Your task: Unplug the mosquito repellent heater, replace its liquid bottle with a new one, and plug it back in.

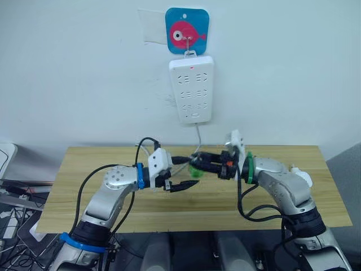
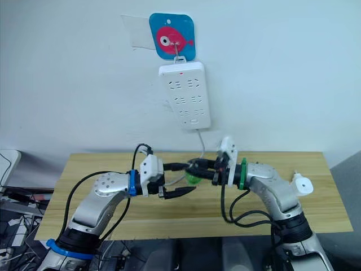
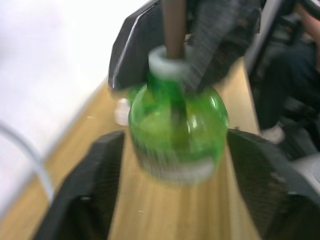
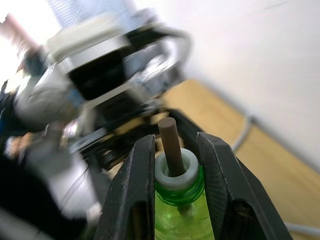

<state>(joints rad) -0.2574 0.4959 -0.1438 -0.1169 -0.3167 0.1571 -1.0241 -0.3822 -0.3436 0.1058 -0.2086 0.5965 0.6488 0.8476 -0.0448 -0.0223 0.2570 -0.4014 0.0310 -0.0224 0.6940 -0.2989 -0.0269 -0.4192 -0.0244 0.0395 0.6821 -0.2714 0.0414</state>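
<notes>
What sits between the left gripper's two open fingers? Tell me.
A green liquid bottle with a brown wick, held at the neck by the right gripper; the left gripper flanks it, seen in the left wrist view.

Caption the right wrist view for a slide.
Right gripper shut on green bottle at its neck, brown wick sticking out.

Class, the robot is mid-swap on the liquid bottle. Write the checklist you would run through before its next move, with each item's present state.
1. Right gripper shut on the green bottle at its neck: ok.
2. Left gripper open, fingers either side of the bottle body: ok.
3. Brown wick upright in the white collar: ok.
4. Power strip sockets free for replugging: ok.
5. Mosquito repellent heater on the table near the right arm, unplugged: ok.
6. Whether this bottle is the new one: cannot tell.
</notes>
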